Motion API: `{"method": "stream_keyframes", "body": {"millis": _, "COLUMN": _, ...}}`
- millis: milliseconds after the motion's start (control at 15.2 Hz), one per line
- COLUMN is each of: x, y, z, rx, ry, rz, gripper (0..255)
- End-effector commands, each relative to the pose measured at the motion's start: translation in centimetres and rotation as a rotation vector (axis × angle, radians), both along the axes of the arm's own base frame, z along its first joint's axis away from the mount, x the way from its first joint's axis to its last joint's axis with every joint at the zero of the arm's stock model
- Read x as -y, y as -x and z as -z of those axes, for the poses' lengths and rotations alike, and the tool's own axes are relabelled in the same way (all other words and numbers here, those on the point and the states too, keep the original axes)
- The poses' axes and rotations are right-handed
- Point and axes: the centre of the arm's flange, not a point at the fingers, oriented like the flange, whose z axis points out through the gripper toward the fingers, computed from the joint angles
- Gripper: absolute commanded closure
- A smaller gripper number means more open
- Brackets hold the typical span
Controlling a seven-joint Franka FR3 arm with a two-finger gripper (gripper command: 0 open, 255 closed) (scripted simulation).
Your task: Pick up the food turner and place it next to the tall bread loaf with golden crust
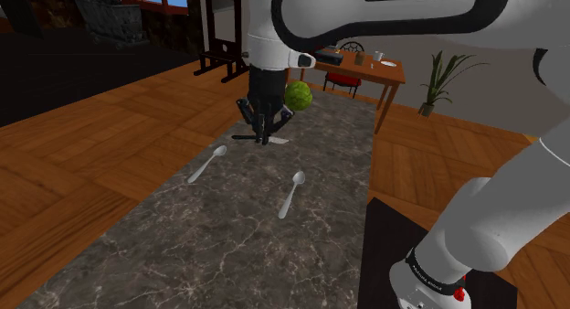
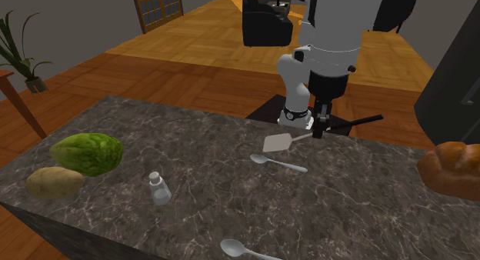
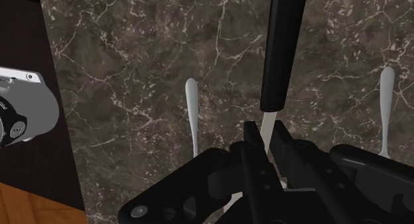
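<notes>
The dark marble table (image 2: 192, 143) stretched beneath me. The golden bread loaf (image 2: 454, 168) sat at the second exterior view's right edge, well apart from my claw (image 2: 318, 130), which gripped the food turner (image 2: 281, 141) by its pale neck; a spoon (image 2: 278, 163) lay near its blade

Dim, flat light lies evenly over the dark counter (image 1: 228, 234), while the room beyond its far-left corner in the shoulder view sinks into deeper gloom.
</notes>
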Motion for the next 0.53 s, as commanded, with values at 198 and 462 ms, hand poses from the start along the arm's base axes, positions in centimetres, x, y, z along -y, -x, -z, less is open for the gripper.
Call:
{"method": "stream_keyframes", "body": {"millis": 198, "x": -4.5, "y": 4.8, "z": 0.0, "rx": 0.0, "ry": 0.0, "rz": 0.001, "gripper": 255}}
{"method": "stream_keyframes", "body": {"millis": 462, "x": -8.1, "y": 8.7, "z": 0.0, "rx": 0.0, "ry": 0.0, "rz": 0.001, "gripper": 255}}
